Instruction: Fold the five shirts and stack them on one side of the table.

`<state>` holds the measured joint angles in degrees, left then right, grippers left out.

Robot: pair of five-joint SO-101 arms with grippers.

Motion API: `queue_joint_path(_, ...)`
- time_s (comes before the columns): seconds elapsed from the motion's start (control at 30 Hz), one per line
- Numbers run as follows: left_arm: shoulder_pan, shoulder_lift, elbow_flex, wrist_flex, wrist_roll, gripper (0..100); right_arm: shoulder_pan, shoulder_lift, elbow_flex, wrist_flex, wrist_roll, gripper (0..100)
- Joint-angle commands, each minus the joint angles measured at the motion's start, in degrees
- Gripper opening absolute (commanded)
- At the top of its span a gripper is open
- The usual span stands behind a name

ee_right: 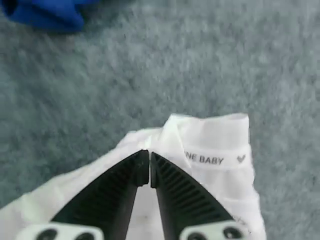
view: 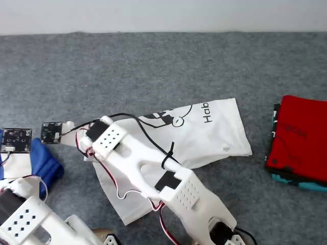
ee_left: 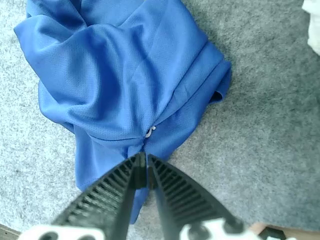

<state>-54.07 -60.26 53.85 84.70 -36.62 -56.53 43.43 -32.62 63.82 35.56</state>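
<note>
A folded red cloth shirt (view: 301,138) lies well to the right of the flat white printed shirt (view: 204,132), at the edge of the grey carpeted table (view: 153,66). It tops a small pile, with a teal garment edge (view: 301,182) showing beneath it and a dark strip (view: 276,120) at the side nearer the white shirt.

The white printed shirt lies spread across the middle of the table, partly under the right arm (view: 153,168). Left of it, near the table's edge, we see the crumpled blue mesh shirt (view: 50,166), apart from the white cloth.

The left claw (ee_left: 145,162) has its jaws pressed together with no gap, and the blue mesh puckers right at the tips, so we read it as pinching that shirt.

The right claw (ee_right: 149,156) is likewise closed, its tips sitting on the white shirt's collar end, where the label band stands folded up. It seems to nip the fabric there, though the pinch itself is hidden under the fingers (ee_right: 175,190).
</note>
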Motion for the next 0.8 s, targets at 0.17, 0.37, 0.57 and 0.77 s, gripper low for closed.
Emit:
queue_joint_path(0.17, -0.4, -0.7, -0.3, -1.4, 1.1, 2, 0.7, -2.5, -3.6, 0.7, -0.7, 1.0)
queue_joint_path(0.37, -0.4, -0.7, -0.3, -1.4, 1.2, 2, 3.1, -6.2, -3.6, 6.3, -0.7, 1.0)
queue_joint_path(0.57, -0.4, -0.7, -0.3, -1.4, 1.2, 2, 5.1, -9.4, -3.6, 15.9, -0.8, 1.0)
queue_joint_path(0.77, -0.2, -0.7, -0.3, -1.4, 1.2, 2, 5.5, -9.5, -3.5, 21.3, -6.7, 1.3)
